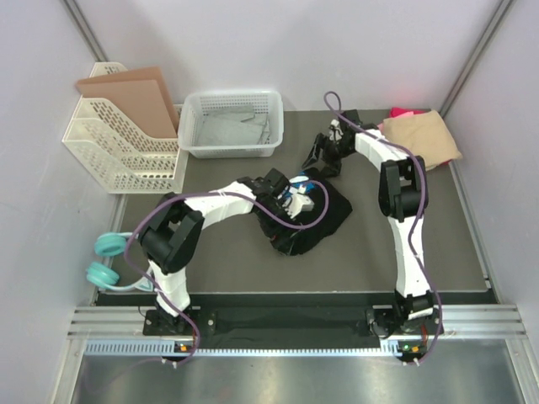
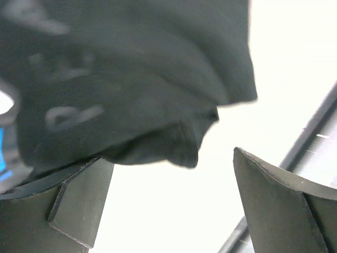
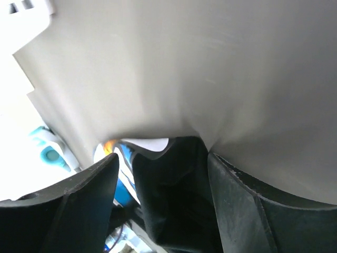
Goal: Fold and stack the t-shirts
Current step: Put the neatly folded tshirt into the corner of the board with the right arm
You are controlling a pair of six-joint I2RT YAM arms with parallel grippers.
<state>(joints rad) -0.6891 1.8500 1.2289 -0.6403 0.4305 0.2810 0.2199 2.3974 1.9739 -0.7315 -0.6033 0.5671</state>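
Observation:
The black t-shirt (image 1: 324, 220) lies crumpled mid-table, and in the left wrist view its folds (image 2: 131, 79) fill the upper left. My left gripper (image 1: 296, 195) hovers over its near-left part. Its jaws (image 2: 171, 158) are open wide with only the shirt's hem above the gap. My right gripper (image 1: 324, 158) reaches down at the shirt's far edge. A bunch of black cloth (image 3: 174, 200) stands between the jaws (image 3: 162, 155), against the right finger, with a gap at the left finger. The folded tan t-shirt (image 1: 421, 135) lies on the pink one (image 1: 404, 112) at the back right.
A white mesh basket (image 1: 232, 94) stands at the back centre. A white file rack (image 1: 126, 160) holding brown cardboard (image 1: 130, 97) is at the back left. Teal headphones (image 1: 105, 257) hang off the left table edge. The grey mat (image 1: 438, 236) covers the table.

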